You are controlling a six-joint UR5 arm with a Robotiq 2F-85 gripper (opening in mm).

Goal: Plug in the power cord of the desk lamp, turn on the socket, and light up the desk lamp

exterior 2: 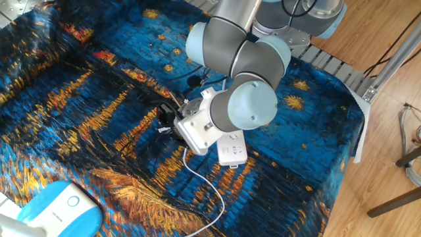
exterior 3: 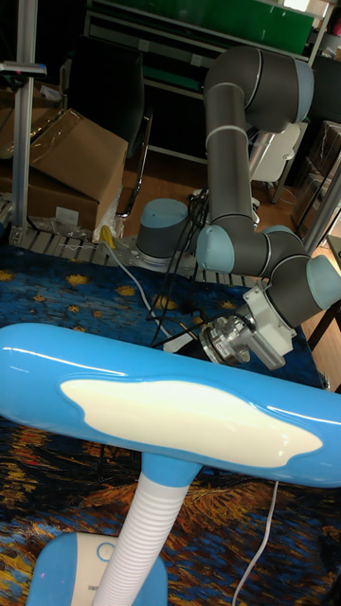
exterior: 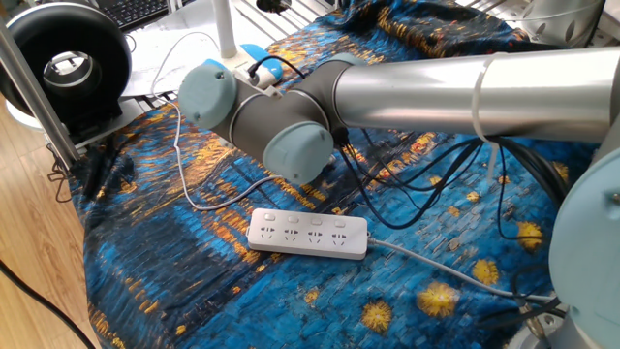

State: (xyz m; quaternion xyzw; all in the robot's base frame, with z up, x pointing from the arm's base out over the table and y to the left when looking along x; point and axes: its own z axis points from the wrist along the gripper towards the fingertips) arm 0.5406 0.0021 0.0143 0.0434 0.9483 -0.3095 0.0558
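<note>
My arm (exterior: 436,82) reaches in low, wrist (exterior 2: 227,108) bent down and sideways. I see the gripper (exterior 2: 166,120) pointing down at a slant, its fingers too hidden to judge.

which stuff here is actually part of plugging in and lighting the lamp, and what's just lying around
Part of the job:
desk lamp
power cord
socket
gripper

Just lying about:
black ring-shaped device
black cables
keyboard

Starry blue-and-gold painted cloth (exterior: 194,281) covers the surface; white socket (exterior: 308,234), thin white power cord (exterior: 184,165), light-blue and white desk lamp (exterior 3: 170,402).
</note>
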